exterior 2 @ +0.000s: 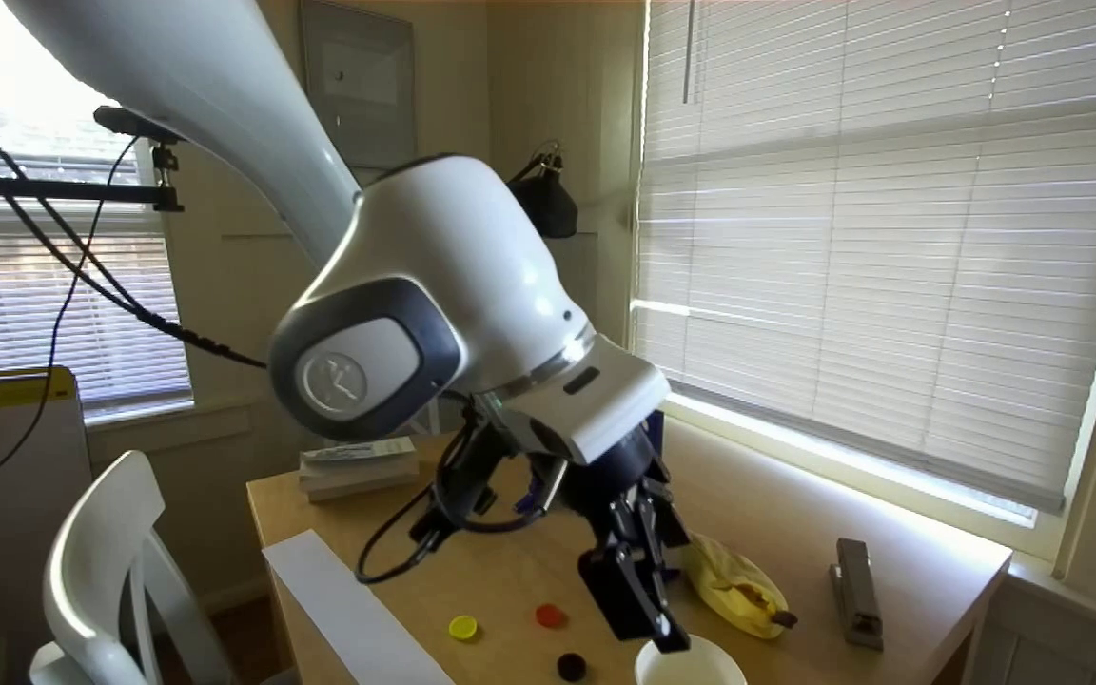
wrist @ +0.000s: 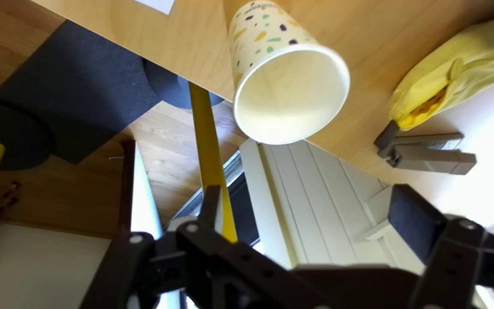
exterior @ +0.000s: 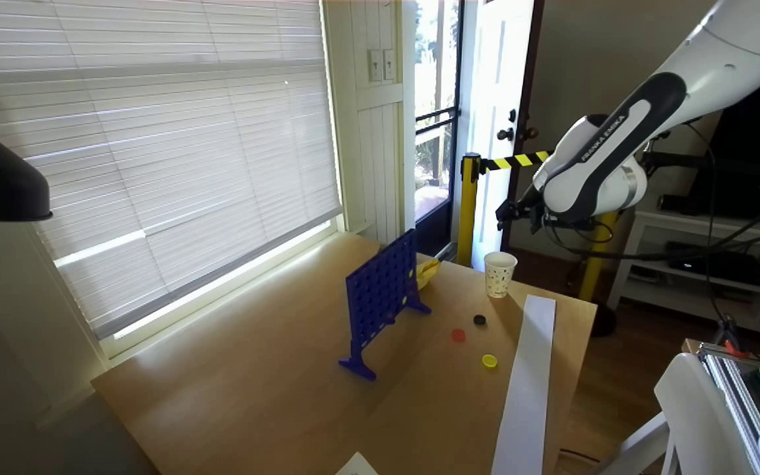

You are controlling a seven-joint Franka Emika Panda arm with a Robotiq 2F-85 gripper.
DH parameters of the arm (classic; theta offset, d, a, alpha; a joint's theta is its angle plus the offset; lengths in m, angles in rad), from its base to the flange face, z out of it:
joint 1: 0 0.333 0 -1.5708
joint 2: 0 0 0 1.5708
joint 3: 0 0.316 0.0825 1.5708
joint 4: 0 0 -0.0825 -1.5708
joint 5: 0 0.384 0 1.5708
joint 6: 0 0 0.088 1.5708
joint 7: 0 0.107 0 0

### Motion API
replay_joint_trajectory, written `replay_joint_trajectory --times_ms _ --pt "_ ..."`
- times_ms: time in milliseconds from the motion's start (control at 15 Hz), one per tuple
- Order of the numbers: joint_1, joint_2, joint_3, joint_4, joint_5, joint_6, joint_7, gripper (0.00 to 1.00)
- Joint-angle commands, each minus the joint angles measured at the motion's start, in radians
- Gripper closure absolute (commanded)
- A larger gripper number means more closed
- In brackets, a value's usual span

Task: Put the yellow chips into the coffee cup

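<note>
A: What is appearing closest?

B: In the wrist view, a black, jointed, two-fingered tool point(wrist: 311, 214) is reaching in from the bottom edge. Its dark fingers point(wrist: 416, 223) are standing spread wide apart.

A: And just ahead of that?

B: A small, round, whitish paper cup point(wrist: 287, 71) with coloured flecks is standing upright on a light-brown wooden counter point(wrist: 371, 56), showing its pale inside. The tool is hanging near the cup, a gap showing between them.

A: What is lying beside it?

B: On the cup's right in that view, a soft-looking, yellow, banana-shaped pouch point(wrist: 457, 73) is lying with its dark tip near a grey-brown, oblong stapler point(wrist: 431, 159).

A: And farther along?

B: In both exterior views, a flat, round, black disc point(exterior: 479, 320) is lying near the cup, with a flat, red-orange disc point(exterior: 458, 335) lying near it. Past those two, a small, flat, round, yellow chip point(exterior: 489, 361) is resting on the counter, outside the cup, near a long, flat, white strip point(exterior: 532, 376).

A: What is standing beyond?

B: In an exterior view, an upright, blue, grid-like rack point(exterior: 383, 290) is standing on two feet, apart from the chip. Behind it, wide, white, slatted blinds point(exterior: 182, 145) are hanging.
</note>
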Motion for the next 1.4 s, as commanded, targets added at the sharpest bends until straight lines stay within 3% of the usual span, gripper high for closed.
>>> replay_joint_trajectory --times_ms 0,267,467,533,733,933,1000,1200,1333 --pt "0.010 -0.249 0.028 -0.180 -0.071 -0.075 -0.118 0.00" --pt "0.016 -0.368 0.130 -0.235 -0.051 -0.234 -0.216 0.00" --pt "0.118 -0.395 0.131 -0.234 -0.014 -0.362 -0.280 0.00" --pt "0.117 -0.388 0.166 -0.226 0.011 -0.407 -0.309 0.00" --pt "0.171 -0.316 0.173 -0.171 0.086 -0.534 -0.424 0.00" --pt "0.152 -0.203 0.193 -0.117 0.067 -0.634 -0.470 0.00" --pt "0.141 -0.162 0.201 -0.103 0.053 -0.637 -0.465 0.00" --pt "0.107 -0.014 0.220 -0.065 -0.100 -0.500 -0.354 0.00" --pt "0.123 0.080 0.184 -0.036 -0.279 -0.384 -0.198 0.00"
